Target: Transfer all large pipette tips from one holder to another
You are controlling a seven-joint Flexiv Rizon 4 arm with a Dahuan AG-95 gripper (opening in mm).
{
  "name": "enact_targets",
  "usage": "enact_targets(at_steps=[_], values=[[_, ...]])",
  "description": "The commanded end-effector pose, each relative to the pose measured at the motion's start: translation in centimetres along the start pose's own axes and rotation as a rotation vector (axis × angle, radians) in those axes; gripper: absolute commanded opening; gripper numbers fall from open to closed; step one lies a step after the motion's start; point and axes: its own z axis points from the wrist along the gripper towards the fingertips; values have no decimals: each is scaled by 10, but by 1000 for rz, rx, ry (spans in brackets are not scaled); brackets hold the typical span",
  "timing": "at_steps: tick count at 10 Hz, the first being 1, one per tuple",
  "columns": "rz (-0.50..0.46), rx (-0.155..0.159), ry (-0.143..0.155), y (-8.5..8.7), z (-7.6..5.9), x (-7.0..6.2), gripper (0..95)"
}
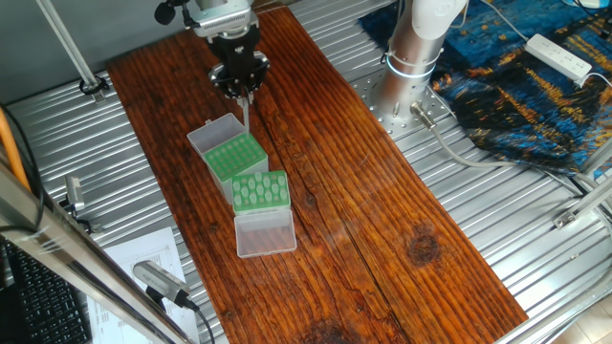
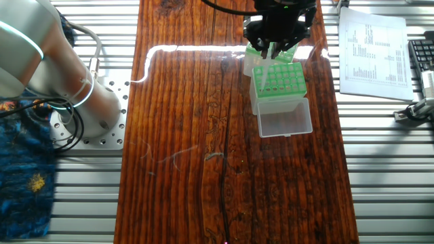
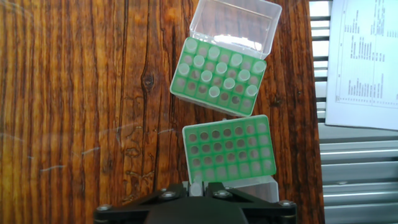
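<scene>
Black gripper (image 3: 196,194) fills the bottom edge of the hand view, its two fingers drawn in close on one pale, translucent pipette tip (image 3: 197,187) (image 1: 246,113), whose wide round end peeps up between them; in the fixed views that tip hangs point-down below the fingers, which is how it would have to be carried to drop into a hole.

Beneath everything runs the long dark-stained wooden board (image 1: 382,191), laid over ribbed metal decking, giving the two boxes a flat, steady floor.

On it sit two green plastic racks with clear hinged lids thrown back, so their grids are open from above. They lie nearly end to end, slightly skewed to each other. The farther rack (image 3: 217,76) carries the remaining large pipette tips (image 3: 214,65), roughly a dozen, wide ends up, scattered over its grid with bare holes between them. The nearer rack (image 3: 229,149) shows only dark round holes, so I take it for the receiving holder, though I cannot rule out the reverse.

The arm hovers over the nearer rack's edge, seemingly lining the held tip up with a hole. Most of the job looks undone.
</scene>
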Motion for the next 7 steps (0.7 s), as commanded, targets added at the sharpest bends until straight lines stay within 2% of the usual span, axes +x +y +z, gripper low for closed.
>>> enact_targets(at_steps=[1,3,4,7], values=[[-7,2,-5,1,1,2,0],[-11,2,-9,2,3,3,0],[-12,2,-9,2,3,3,190],[-12,2,-8,3,3,4,190]])
